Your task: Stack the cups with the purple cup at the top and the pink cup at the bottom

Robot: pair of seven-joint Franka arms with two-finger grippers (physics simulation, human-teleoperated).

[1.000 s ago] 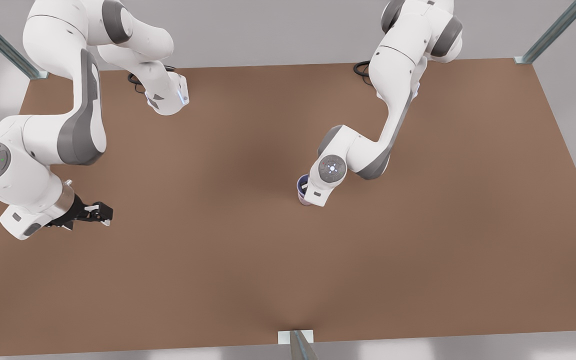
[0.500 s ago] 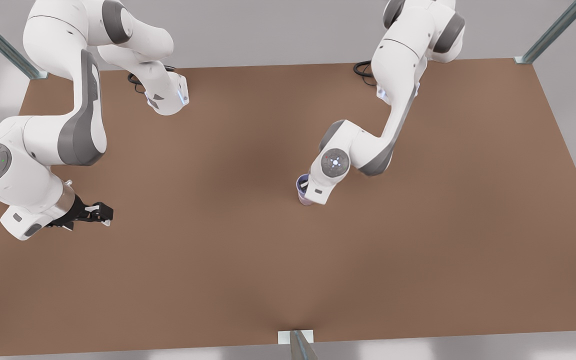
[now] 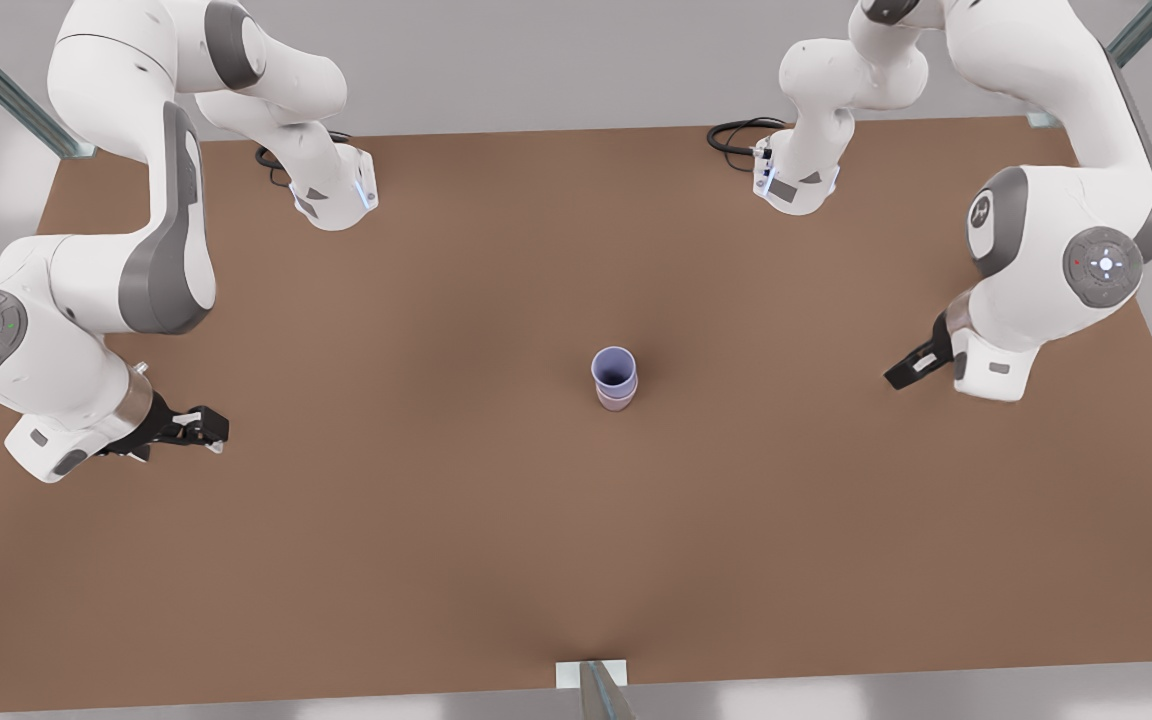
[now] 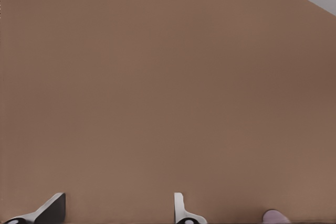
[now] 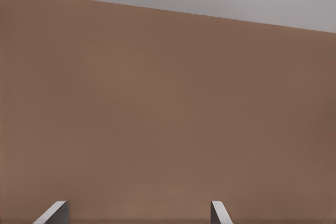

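Swinging clear, my left gripper [image 3: 891, 380] is now out at the front view's right side of the table [image 3: 436, 560], well apart from the cups, where half a second ago it was pressed right against them. Its fingers stand spread and hold nothing, and the left wrist view shows the same gap [image 4: 116, 206] with bare tabletop between them. In the middle of the table the purple cup [image 3: 614, 368] sits nested upright in the pink cup [image 3: 616, 402], of which only a low band shows below it; a sliver of that pink [image 4: 273, 216] also shows at the edge of my left wrist view. My right gripper [image 3: 216, 430] waits at the front view's left, jaws apart [image 5: 139, 212] and empty. With the stack standing alone in the right order, I judge the task done.
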